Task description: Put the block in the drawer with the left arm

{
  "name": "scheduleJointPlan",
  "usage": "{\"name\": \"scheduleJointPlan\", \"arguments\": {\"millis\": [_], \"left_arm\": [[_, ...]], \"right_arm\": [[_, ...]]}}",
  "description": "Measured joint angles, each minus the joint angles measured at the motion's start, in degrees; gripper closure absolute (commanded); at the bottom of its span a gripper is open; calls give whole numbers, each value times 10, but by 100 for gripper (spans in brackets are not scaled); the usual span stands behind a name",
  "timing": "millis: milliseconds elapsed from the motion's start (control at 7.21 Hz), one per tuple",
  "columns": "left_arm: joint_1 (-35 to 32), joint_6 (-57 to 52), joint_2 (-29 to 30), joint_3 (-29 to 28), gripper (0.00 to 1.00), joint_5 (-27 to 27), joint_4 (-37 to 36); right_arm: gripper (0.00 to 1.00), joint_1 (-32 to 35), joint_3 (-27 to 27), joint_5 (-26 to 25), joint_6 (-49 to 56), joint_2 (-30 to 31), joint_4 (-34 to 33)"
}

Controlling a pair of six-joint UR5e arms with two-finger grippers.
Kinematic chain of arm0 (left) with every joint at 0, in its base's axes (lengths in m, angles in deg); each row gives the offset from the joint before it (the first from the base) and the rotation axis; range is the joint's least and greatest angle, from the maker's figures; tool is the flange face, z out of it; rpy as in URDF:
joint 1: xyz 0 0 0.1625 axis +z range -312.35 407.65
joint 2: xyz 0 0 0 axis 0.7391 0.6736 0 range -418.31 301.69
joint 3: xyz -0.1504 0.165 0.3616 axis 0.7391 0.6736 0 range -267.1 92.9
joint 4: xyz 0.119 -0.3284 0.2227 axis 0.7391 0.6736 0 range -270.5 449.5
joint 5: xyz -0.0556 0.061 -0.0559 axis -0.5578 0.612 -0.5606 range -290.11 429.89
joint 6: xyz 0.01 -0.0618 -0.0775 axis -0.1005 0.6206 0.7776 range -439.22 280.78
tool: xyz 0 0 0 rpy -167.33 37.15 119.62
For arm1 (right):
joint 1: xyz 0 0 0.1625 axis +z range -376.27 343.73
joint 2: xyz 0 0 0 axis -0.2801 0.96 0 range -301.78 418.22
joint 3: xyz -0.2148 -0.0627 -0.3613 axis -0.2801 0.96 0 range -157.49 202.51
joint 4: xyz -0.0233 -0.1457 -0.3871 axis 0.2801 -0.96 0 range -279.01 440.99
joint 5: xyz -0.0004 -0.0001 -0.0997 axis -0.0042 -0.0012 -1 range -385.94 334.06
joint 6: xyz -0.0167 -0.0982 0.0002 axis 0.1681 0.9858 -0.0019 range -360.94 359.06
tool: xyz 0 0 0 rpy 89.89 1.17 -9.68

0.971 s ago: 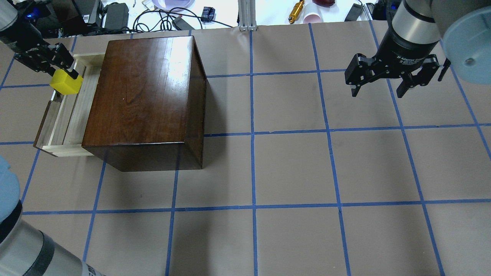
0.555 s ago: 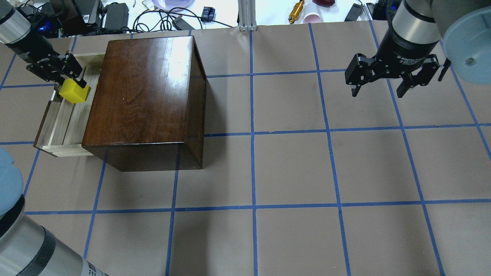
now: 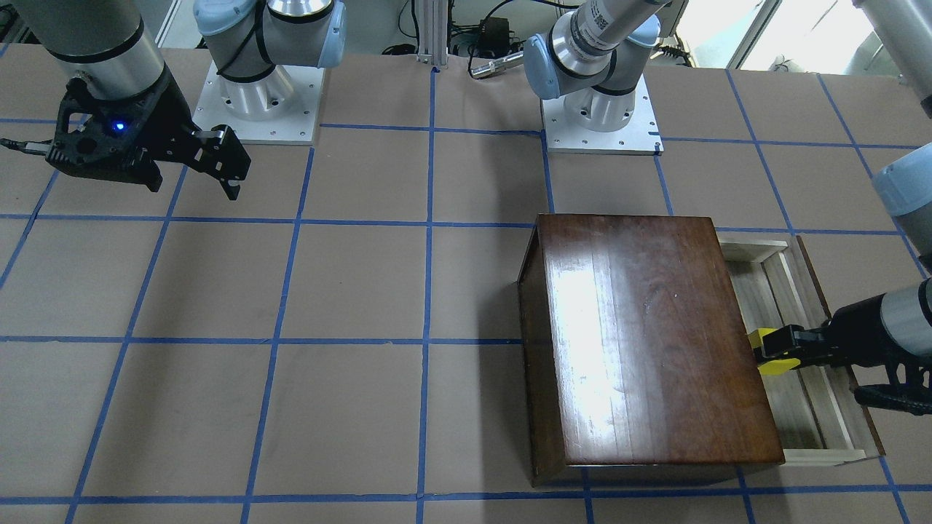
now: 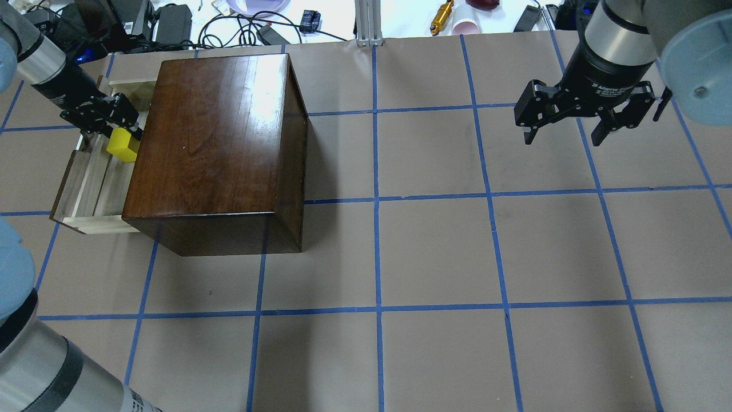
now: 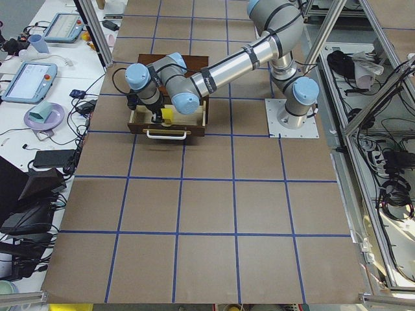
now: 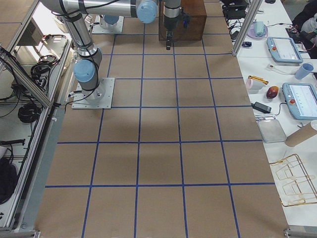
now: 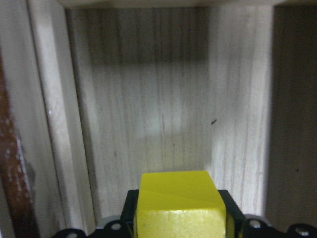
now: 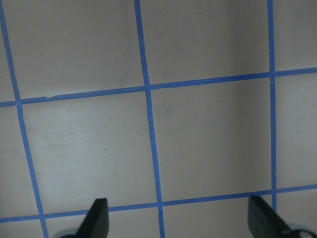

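1. I see my left fingers (image 4: 123, 111) pinching the small bright yellow cube (image 4: 123, 146).
2. The cube is in the pulled-out pale wooden drawer (image 4: 86, 189), just beside the shiny dark-brown wooden box (image 4: 217, 143).
3. My right fingers (image 4: 526, 133) are spread wide above the brown counter (image 4: 434, 257).

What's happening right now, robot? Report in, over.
Left hand shut on block, in open drawer. Right hand open, empty. Nothing in the way.
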State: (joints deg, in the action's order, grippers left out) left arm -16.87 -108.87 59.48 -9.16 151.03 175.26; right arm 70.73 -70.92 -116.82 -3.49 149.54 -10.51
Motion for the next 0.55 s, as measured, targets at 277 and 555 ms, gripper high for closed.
{"name": "scheduleJointPlan", "arguments": {"millis": [277,555], "left_arm": [[-3,22,-21,-2,0,0,33],[-10,62,-48,-24,0,0,64]], "right_arm": [[0,0,0,0,0,0,0],[0,0,0,0,0,0,0]]}}
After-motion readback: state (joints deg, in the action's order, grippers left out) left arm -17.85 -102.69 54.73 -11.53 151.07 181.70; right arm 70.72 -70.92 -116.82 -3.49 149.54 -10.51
